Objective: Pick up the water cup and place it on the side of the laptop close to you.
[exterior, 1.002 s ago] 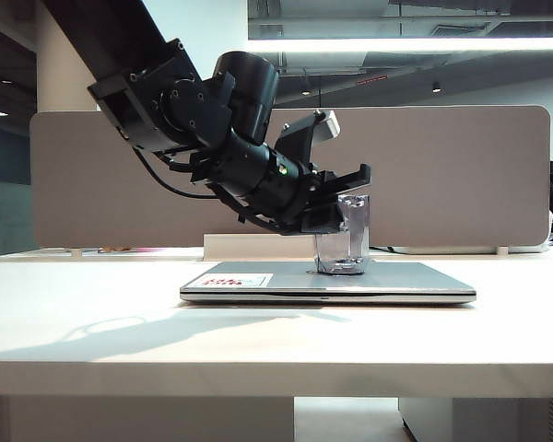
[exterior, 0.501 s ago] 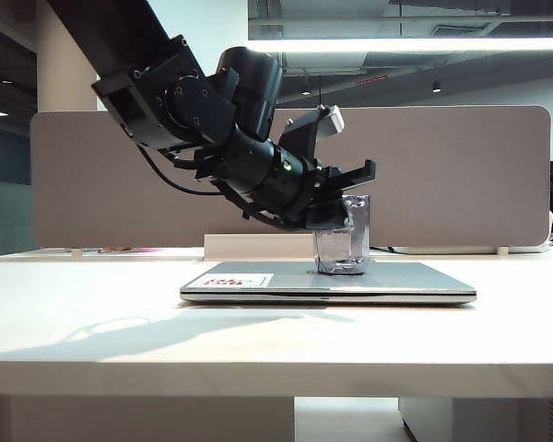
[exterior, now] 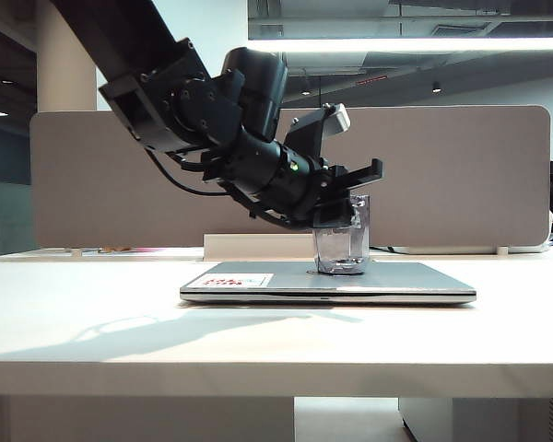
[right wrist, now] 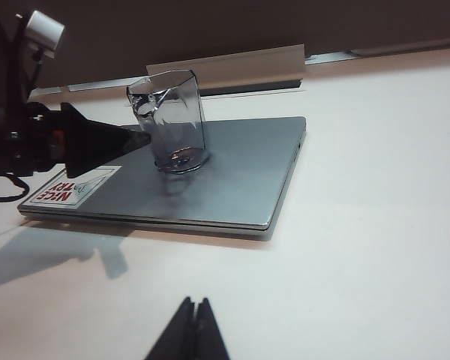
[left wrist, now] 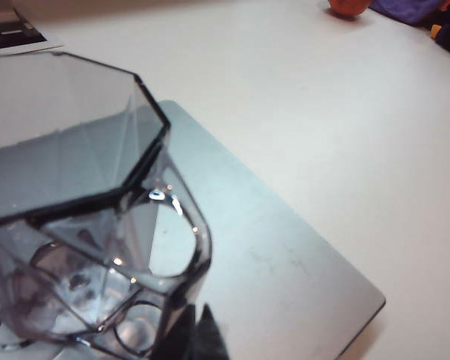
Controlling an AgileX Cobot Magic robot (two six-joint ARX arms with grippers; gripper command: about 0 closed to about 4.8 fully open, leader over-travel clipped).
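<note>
The white table (exterior: 92, 322) carries the closed laptop (exterior: 405, 281), which lies flat with its lid up; a grey partition (exterior: 461, 166) stands behind the laptop. On the lid, toward the corner on the left arm's side, sits a white sticker (exterior: 235, 279) with red print. The water cup (exterior: 343, 241) stands upright on the laptop's lid, its thick base resting on the silver surface, well apart from the sticker and nearer the laptop's back edge than its front edge.

The left arm (exterior: 212, 110) reaches down over the laptop from the sticker's side. The left gripper (exterior: 355, 193) is at the cup's upper part, close to the rim and the angular handle (left wrist: 176, 247). In the right wrist view one dark finger (right wrist: 109, 140) points at the cup's side by the handle. The jaws are not clamped on the cup but pressed together on nothing beside it.

The right gripper (right wrist: 192, 330) hangs over the bare table in front of the laptop, well apart from the cup, its jaws pressed together on nothing.
</note>
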